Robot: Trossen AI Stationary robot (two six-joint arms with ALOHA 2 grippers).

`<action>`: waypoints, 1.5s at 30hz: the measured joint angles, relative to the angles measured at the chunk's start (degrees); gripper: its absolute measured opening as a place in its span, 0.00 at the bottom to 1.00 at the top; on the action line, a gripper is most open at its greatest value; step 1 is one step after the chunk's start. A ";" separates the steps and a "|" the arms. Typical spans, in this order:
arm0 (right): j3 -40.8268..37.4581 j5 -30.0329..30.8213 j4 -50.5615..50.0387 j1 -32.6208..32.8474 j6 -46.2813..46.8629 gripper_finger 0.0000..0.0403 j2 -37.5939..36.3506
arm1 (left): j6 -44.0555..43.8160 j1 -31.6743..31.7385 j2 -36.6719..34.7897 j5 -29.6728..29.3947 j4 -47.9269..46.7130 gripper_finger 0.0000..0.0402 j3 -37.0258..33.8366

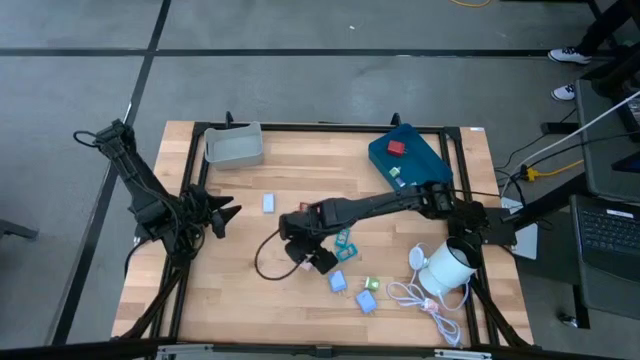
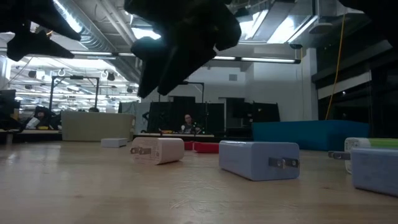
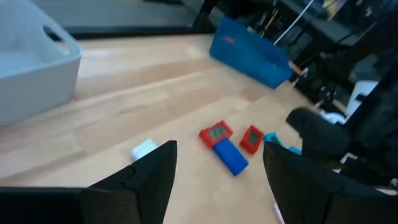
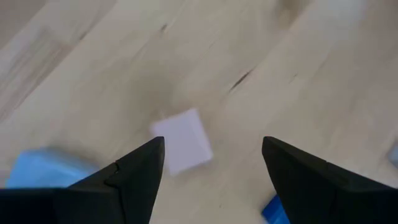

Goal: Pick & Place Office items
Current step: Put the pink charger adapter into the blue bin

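Note:
Small office pieces lie flat on the wooden table: a light blue one, teal ones, light blue ones and a green one. My right gripper hangs open above the table's middle, over a pale block, with a light blue piece beside it. My left gripper waits open at the left. Its view shows two red pieces, a dark blue one and a white one.
A grey tray sits at the far left and a blue tray at the far right, with a red piece in it. A white round object with a coiled cable lies near the right. A black cable loops near the centre.

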 joint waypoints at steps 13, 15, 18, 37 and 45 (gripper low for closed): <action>-0.20 0.20 0.99 2.80 -1.17 0.69 5.52 | -0.63 0.07 0.00 4.65 0.16 0.58 0.04; -0.20 0.50 1.14 2.73 -1.22 0.69 5.70 | -0.60 0.07 0.02 4.66 0.16 0.58 0.04; -0.20 0.39 1.29 2.27 -1.20 0.69 5.70 | -0.60 0.07 0.00 4.66 0.16 0.58 0.04; -2.66 -2.41 1.28 0.30 -0.72 0.69 5.68 | 0.36 0.07 0.00 5.97 0.14 0.58 0.04; -5.36 -3.03 2.82 0.50 0.54 0.67 5.59 | 0.39 0.07 0.02 5.97 0.16 0.58 0.04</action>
